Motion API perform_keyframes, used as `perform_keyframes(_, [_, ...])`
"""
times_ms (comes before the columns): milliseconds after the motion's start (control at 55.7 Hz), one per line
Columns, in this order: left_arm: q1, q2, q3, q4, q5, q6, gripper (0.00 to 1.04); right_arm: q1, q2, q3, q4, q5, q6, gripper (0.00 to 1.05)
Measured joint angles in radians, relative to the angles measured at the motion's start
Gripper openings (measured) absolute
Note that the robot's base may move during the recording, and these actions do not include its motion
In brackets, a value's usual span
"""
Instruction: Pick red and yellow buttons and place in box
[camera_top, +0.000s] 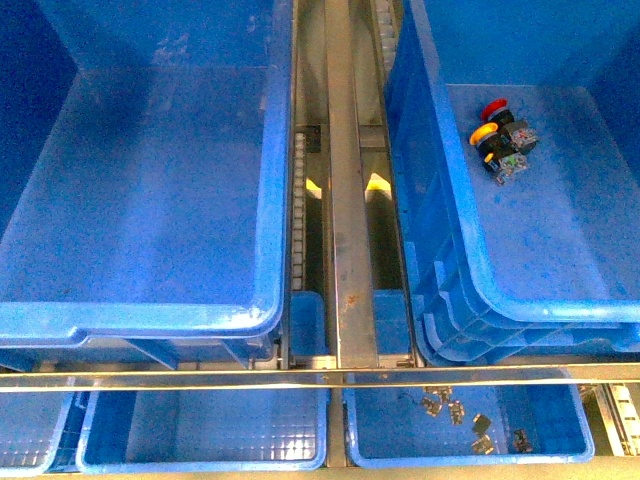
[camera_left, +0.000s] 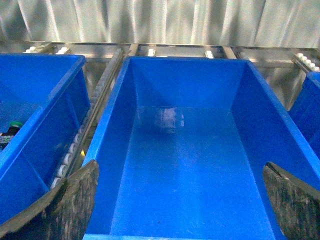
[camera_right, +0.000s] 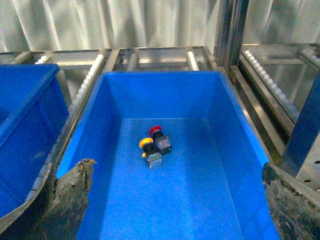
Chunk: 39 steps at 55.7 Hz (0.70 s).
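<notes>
Pale corrugated metal wall (camera_left: 160, 20) behind, steel roller-conveyor frame (camera_right: 155, 52) with white rollers (camera_right: 85, 85), central steel rail (camera_top: 348, 200) between the lanes, 2 yellow glints beneath, cool bluish lighting throughout

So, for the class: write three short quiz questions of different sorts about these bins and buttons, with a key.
1. True or false: the left crate holds push buttons.
2. Which cap colours show on the buttons lying in the right crate? A) red and yellow B) green and white C) blue only
3. Fill in: the front view's small tray nearest the camera on the right holds small loose ____ parts.

Key
1. False; the left wrist view shows its floor bare.
2. A: red button, yellow button.
3. Metal; too small to identify further.
</notes>
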Motion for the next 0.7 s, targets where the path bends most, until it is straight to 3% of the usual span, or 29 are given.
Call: perform_keyframes(700, [0.000, 0.000, 0.000, 0.000, 0.000, 0.000, 0.97, 0.000, 0.000, 0.000, 0.000, 0.000, 0.000, 0.99])
